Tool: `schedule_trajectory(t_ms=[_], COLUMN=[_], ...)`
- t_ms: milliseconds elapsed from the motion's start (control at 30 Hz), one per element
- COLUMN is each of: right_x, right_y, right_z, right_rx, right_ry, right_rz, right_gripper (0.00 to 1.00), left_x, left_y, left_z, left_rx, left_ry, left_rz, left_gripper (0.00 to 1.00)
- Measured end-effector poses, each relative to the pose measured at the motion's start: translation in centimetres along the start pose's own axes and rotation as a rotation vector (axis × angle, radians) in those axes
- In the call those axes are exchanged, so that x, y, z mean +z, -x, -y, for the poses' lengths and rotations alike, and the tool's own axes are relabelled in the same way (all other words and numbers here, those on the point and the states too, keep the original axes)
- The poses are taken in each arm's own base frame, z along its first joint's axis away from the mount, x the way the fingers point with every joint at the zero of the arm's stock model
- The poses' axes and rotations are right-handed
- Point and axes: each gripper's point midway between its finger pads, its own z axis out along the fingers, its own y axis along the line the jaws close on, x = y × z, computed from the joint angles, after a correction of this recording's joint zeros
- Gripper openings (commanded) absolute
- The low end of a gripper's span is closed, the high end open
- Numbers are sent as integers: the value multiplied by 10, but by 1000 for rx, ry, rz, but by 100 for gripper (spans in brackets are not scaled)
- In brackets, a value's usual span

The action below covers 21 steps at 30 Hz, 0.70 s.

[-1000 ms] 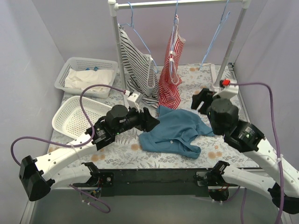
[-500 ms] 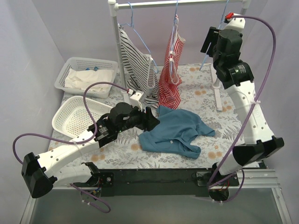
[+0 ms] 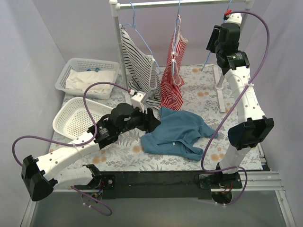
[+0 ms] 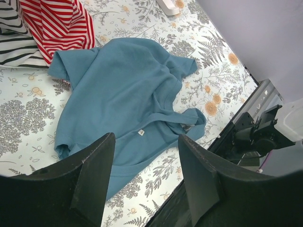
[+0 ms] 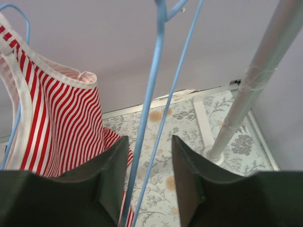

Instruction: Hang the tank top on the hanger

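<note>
The teal-blue tank top (image 3: pixel 177 132) lies crumpled on the floral table; it fills the left wrist view (image 4: pixel 123 94). My left gripper (image 3: pixel 152 121) hovers open and empty just left of it, its fingers (image 4: pixel 90 175) apart above the cloth's near edge. The light-blue wire hanger (image 3: pixel 213 45) hangs from the rail at the right. My right gripper (image 3: pixel 214 39) is raised beside it, open; in the right wrist view the hanger's two wires (image 5: pixel 154 109) run between the fingers (image 5: pixel 191 184), untouched as far as I can see.
A black-and-white striped top (image 3: pixel 139 71) and a red-and-white striped top (image 3: pixel 173 75) hang on the rail (image 3: pixel 184 4). The rail's right post (image 5: pixel 255 80) stands close to my right gripper. Two white baskets (image 3: pixel 71 120) sit at the left.
My right arm has swung from over the table's right side up to the hanger at the rail. The left arm and the tank top have barely moved.
</note>
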Motion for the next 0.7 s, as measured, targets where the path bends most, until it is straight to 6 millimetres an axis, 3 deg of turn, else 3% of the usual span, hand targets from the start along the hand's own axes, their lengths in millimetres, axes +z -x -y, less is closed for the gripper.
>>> schedule_trajectory(t_ms=[167,333,533,633,700], right_x=[-2,-17,-36,-45,-49], right_y=[-5,-14,-11,-8,-6], right_z=[-7,-4,3,3,5], right_rx=[-3,-15,-35,-54,-69], right_ry=[33,33,29,35,36], right_rz=[-16,-48,-58,-56,-54], right_gripper=[23,13,10,1,1], left_x=[-4,-6,-6,-6,-6], left_y=[5,8,9,10,10], left_z=[-2,-3,-5,-6,-7], left_rx=[2,5,13,14,15], left_ry=[14,23,31,37,41], left_rz=[21,35,40,43,45], left_gripper=[55,55,55,55,55])
